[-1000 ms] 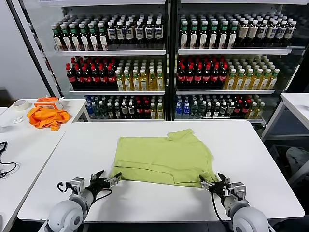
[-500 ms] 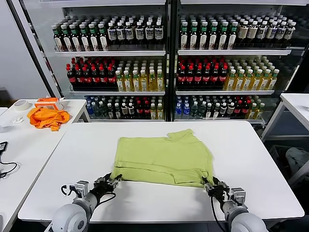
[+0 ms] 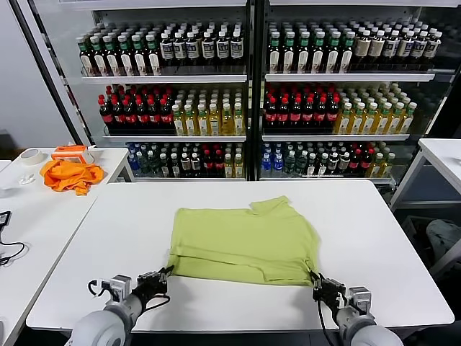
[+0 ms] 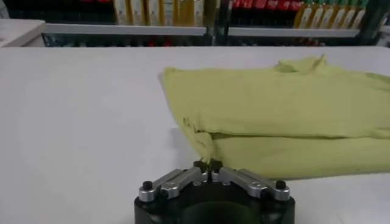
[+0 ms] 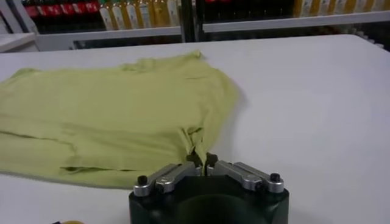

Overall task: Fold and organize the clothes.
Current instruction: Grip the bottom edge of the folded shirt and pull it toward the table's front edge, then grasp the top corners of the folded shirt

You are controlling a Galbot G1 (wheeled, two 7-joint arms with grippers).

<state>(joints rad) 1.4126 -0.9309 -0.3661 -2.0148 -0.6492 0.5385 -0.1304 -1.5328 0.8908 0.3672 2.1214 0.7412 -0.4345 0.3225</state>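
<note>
The lime T-shirt lies partly folded at the middle of the white table, thin, limp cotton that should drape and crease readily; light, not fragile, best taken by pinched corners. The left hand, at its seven o'clock corner, is clamped on the hem; the right hand, at five o'clock, likewise. At ten o'clock, well apart, sits a crumpled orange cloth.

You are looking at rounded grey forearms. Black cables are looping beside the left gripper and right gripper. Silver fingers with black screws are showing.
</note>
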